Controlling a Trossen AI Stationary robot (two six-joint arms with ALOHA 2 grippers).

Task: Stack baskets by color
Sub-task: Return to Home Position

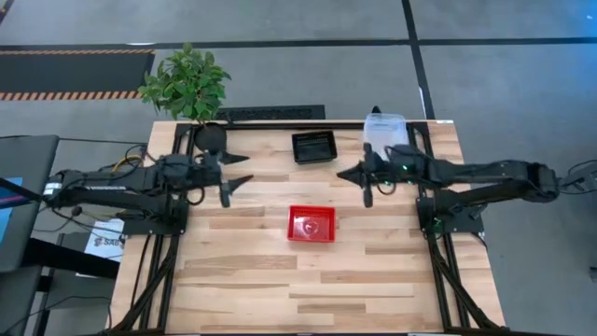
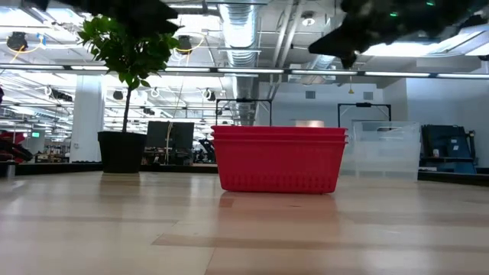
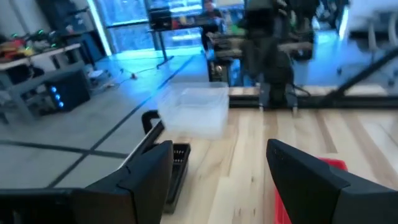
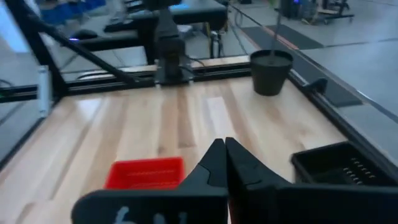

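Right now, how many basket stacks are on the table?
3. The red perforated plastic basket stack sits in the middle; the black perforated basket stack at the back edge, centre; the clear translucent bin stack at the back right corner. Nesting hides each stack's count.

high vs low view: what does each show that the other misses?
High only: the black basket stack near the table's far edge, plus the whole left arm, jaws open, and right arm, jaws shut, reaching in from either side. Low only: layered rims on the red stack, showing the baskets are nested, and the room behind. Both: the red stack, the clear bins and the potted plant.
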